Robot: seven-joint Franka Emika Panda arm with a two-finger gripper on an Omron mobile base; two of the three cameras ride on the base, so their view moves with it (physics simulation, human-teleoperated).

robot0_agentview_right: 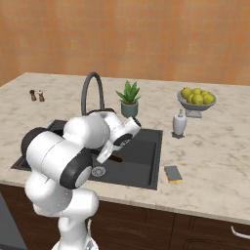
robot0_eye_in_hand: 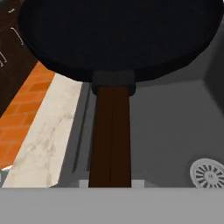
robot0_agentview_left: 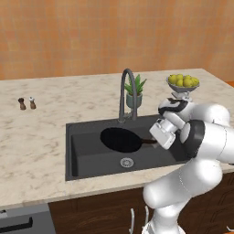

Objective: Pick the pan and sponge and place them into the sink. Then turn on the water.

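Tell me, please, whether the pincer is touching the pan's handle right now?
Touching. In the hand view the pan's brown handle runs straight down between the pincer's tips, which are shut on it, holding the pan over the sink.

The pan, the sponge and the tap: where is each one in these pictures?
pan (robot0_agentview_left: 119, 139): left base view, middle of its black dish.
sponge (robot0_agentview_right: 173, 174): right base view, its dark top face.
faucet (robot0_agentview_left: 124, 87): left base view, upper part of its neck.
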